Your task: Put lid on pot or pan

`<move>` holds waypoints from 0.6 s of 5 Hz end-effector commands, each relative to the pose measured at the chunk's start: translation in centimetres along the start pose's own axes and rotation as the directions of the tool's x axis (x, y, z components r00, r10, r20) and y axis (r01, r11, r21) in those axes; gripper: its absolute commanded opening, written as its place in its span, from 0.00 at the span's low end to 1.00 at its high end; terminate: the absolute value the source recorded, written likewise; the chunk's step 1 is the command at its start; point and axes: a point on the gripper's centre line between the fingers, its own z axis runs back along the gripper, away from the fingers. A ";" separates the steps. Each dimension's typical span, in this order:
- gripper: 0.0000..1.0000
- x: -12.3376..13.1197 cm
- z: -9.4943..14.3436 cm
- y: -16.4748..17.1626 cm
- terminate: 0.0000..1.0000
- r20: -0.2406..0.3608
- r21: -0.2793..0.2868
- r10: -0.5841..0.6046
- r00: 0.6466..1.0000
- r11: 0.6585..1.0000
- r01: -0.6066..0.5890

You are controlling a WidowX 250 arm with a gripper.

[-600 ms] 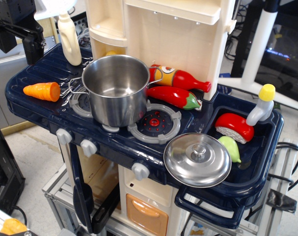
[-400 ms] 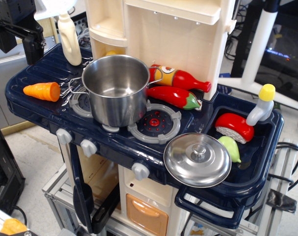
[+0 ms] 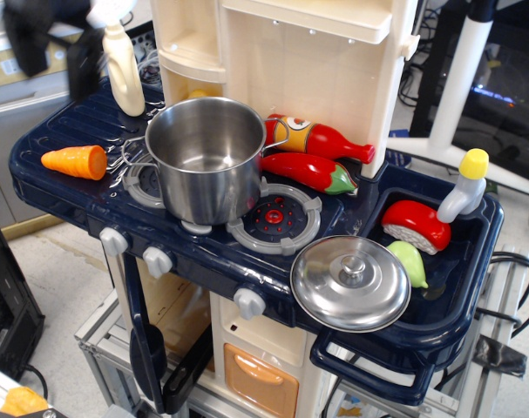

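Observation:
The shiny steel pot (image 3: 205, 161) stands open and empty on the left burner of the dark blue toy stove (image 3: 64, 187). The round steel lid (image 3: 351, 283), knob up, lies flat on the stove's front edge to the right, beside the sink. My gripper (image 3: 55, 63) is a blurred dark shape at the top left, above the stove's left end and far from both pot and lid. Its two fingers (image 3: 84, 74) stand apart and hold nothing.
An orange carrot (image 3: 75, 162) lies left of the pot, with a white bottle (image 3: 123, 70) behind it. A red-orange bottle (image 3: 321, 138) and a red pepper (image 3: 308, 171) lie right of the pot. The sink (image 3: 473, 261) holds red and green toys and has a yellow-topped faucet (image 3: 463, 187). A cream cabinet (image 3: 316, 61) rises behind.
My gripper has moved to the right and slightly up, and now shows motion blur. The pot, the lid and the other things have not moved.

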 end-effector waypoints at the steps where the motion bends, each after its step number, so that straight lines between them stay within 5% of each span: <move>1: 1.00 0.0 11.5 -6.2 0.00 0.017 0.087 0.059 0.998 0.994 -0.061; 2: 1.00 -0.2 11.5 -11.1 0.00 0.084 0.057 0.131 0.988 0.989 -0.136; 3: 1.00 -0.3 8.7 -16.7 0.00 0.096 -0.024 0.220 0.971 0.975 -0.219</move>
